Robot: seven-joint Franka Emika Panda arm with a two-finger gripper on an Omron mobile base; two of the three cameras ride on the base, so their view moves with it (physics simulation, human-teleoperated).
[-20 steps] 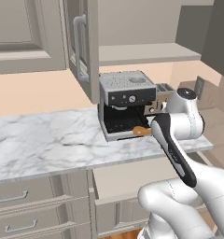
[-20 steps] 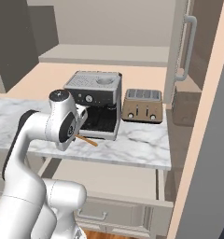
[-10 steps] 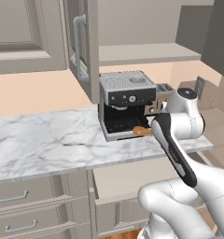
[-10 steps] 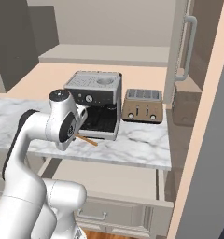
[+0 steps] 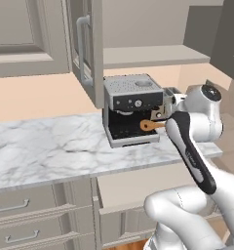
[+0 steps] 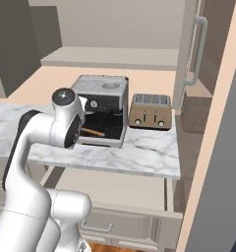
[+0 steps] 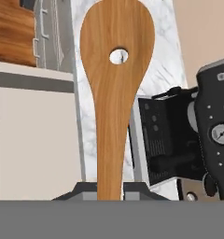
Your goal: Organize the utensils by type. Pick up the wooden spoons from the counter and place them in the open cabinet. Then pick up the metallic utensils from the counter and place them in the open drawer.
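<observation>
Gripping wooden spoon — end effector beside coffee machine.

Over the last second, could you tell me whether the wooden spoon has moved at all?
Yes. The wooden spoon has moved up a little in front of the coffee machine, held in the hand.

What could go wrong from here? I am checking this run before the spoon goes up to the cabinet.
1. The end effector grips the wooden spoon only at its handle end, so the long free part could swing or slip on the way up.
2. The spoon hangs close in front of the coffee machine; a careless lift might knock it.
3. The cabinet door juts out over the counter, so the rising arm may clip it.
</observation>
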